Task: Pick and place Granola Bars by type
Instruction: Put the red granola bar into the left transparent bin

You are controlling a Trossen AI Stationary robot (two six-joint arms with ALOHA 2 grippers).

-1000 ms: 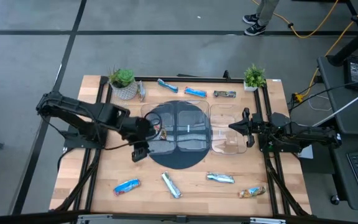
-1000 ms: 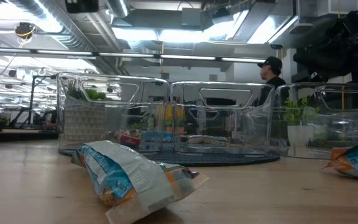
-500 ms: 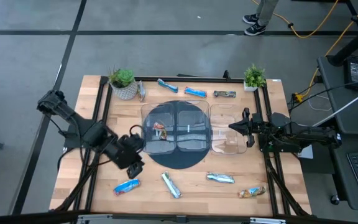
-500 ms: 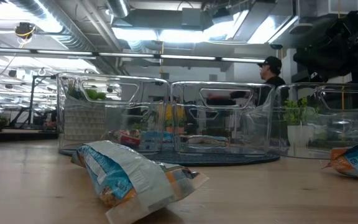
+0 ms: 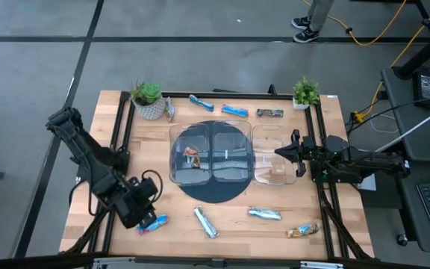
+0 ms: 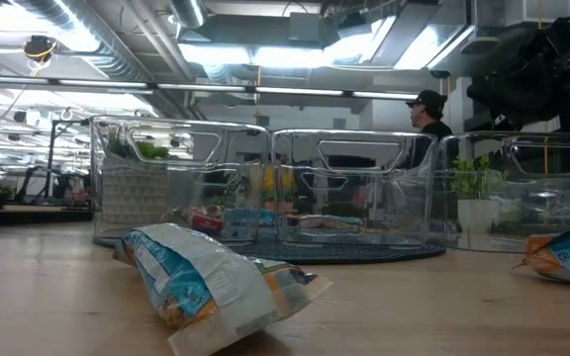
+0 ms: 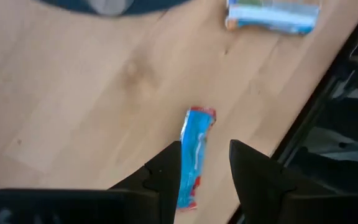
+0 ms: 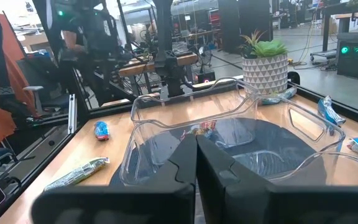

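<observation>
Several wrapped granola bars lie flat on the wooden table. A bright blue bar (image 5: pixel 153 223) lies near the front left. My left gripper (image 5: pixel 148 214) hovers over it, open. In the left wrist view its fingers (image 7: pixel 166 171) stand on either side of the blue bar (image 7: pixel 194 152), apart from it. A silver bar (image 5: pixel 205 222), a silver-blue bar (image 5: pixel 264 214) and a tan-orange bar (image 5: pixel 302 231) lie along the near side. An orange bar (image 5: pixel 192 157) lies in the left clear tray (image 5: pixel 176 142). My right gripper (image 5: pixel 284 153) waits shut beside the right tray (image 5: pixel 273 133).
Three clear trays stand side by side, the left and middle ones on a dark round mat (image 5: pixel 211 193). Two blue bars (image 5: pixel 201 102) (image 5: pixel 234 110), a dark brown bar (image 5: pixel 269 113) and a silver bar (image 5: pixel 169 110) lie along the far side. Potted plants (image 5: pixel 148 99) (image 5: pixel 304 93) stand at the far corners.
My left gripper has gone from over the left tray toward the table's near left corner and now hovers over the bright blue bar. The orange bar has stayed in the left tray.
</observation>
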